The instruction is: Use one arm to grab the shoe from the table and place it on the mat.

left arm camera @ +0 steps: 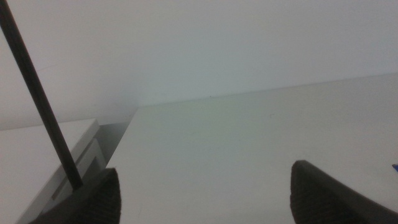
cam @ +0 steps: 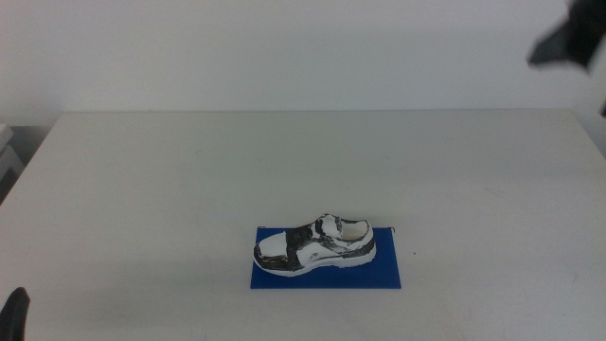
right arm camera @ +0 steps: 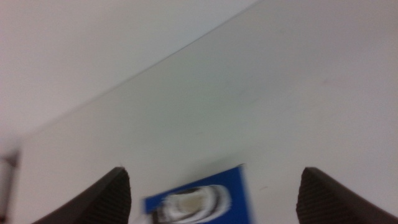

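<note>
**Shoe on the mat, both grippers open and clear**

Nearest your overhead camera was the left gripper point(cam: 13, 311), just a dark tip at the bottom left corner of the middle view, well apart from everything on the table point(cam: 142, 189). From its own wrist camera you saw the left gripper point(left arm camera: 205, 193) with its two dark jaws spread wide and nothing between them, only bare white tabletop point(left arm camera: 249, 143) ahead, a thin dark cable point(left arm camera: 37, 93) running past one jaw, and a sliver of blue at the frame's edge.

Your right gripper point(cam: 566, 40) was high in the top right corner of the middle view, above the far edge of the table and well away from the shoe. Its wrist picture was blurred, yet you could make out the right gripper point(right arm camera: 211, 193) with jaws standing wide apart and empty, looking down on the shoe point(right arm camera: 189, 204) and the mat point(right arm camera: 239, 186) between them.

Moving outward, you found the shoe point(cam: 313, 244) lying on the mat point(cam: 327, 275) in the near middle of the table, upright on its white sole, toe toward the left side of the middle view. It sat along the far part of the mat, with a band of blue showing in front of it. Neither gripper touched it.
</note>
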`<state>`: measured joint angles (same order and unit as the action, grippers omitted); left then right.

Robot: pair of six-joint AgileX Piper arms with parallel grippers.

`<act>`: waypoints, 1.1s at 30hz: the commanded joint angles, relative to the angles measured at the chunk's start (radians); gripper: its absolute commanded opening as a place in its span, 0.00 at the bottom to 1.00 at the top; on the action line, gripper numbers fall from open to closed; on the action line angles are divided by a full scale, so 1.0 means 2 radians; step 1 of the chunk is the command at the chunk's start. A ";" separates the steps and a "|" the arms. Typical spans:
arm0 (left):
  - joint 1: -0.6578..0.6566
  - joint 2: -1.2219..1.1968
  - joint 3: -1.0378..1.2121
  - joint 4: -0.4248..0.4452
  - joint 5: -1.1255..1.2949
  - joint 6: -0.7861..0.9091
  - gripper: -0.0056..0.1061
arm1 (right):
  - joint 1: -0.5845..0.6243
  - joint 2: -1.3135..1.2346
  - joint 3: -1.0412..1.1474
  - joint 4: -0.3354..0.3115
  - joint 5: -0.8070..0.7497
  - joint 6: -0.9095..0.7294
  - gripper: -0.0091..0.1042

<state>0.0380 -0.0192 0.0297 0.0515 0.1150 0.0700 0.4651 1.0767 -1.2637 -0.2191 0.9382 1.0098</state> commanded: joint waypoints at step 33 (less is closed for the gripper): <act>-0.002 -0.003 0.003 -0.004 -0.040 -0.003 0.89 | -0.226 -0.542 0.517 0.089 -0.336 -0.517 0.69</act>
<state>0.0380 -0.0192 0.0297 0.0515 0.1150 0.0700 0.0195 0.0013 -0.2134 -0.0344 0.3517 -0.0055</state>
